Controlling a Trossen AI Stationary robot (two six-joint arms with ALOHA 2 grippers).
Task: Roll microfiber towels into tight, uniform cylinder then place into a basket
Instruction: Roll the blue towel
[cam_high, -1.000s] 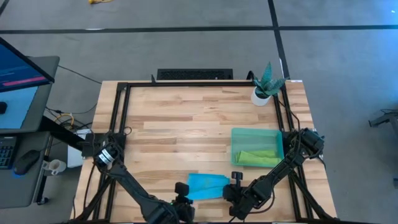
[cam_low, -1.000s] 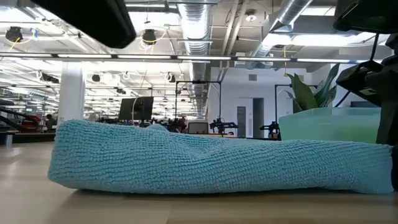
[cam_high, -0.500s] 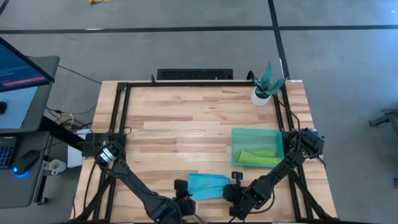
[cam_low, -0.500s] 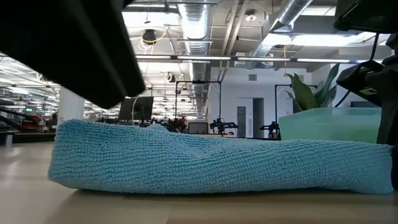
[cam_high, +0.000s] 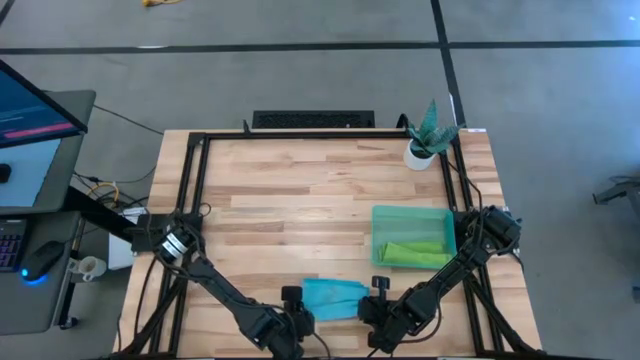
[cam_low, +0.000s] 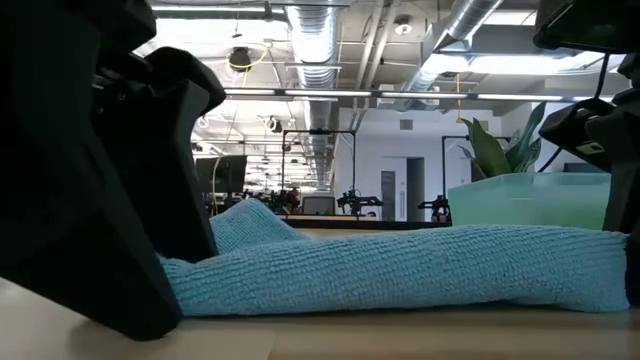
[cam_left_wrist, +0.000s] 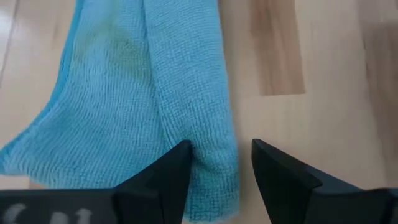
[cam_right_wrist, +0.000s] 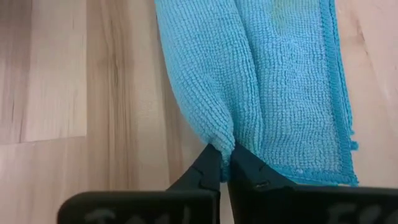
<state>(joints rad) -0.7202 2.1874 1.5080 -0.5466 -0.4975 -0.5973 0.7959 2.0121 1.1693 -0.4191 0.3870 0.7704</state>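
Observation:
The turquoise towel (cam_high: 331, 298) lies near the table's front edge, its near edge rolled into a thick fold (cam_low: 420, 265). My left gripper (cam_left_wrist: 217, 177) is open at the towel's left end, one finger on each side of the roll. My right gripper (cam_right_wrist: 226, 163) is shut on the towel's right end. The lime green towel (cam_high: 412, 253) lies in the green basket (cam_high: 380, 225) to the right, resting on its floor. In the low view my left gripper (cam_low: 110, 200) hides the towel's left end. My left gripper comes down slanting from the near side, its fingers astride the roll's left end (cam_left_wrist: 214, 180). One finger (cam_left_wrist: 174, 171) lies on the flat cloth beside the roll; the other (cam_left_wrist: 273, 171) stands over bare wood. Nothing is pinched. My right gripper pinches the rolled fold at its right end (cam_right_wrist: 221, 140) between its two fingers. It comes slanting down from the near side, along the roll. The towel lies on the table.
A small white pot with a plant (cam_high: 420, 150) stands at the table's far right corner. A black frame (cam_high: 200, 180) runs round the tabletop. Bare wood (cam_high: 290, 200) spreads across the table's middle and far left.
My left gripper has come down and toward the far edge onto the towel's left end, rolling a little as it went. In the low view it now covers that end, and the cloth beside it sits lower than before. The right end has stayed put.

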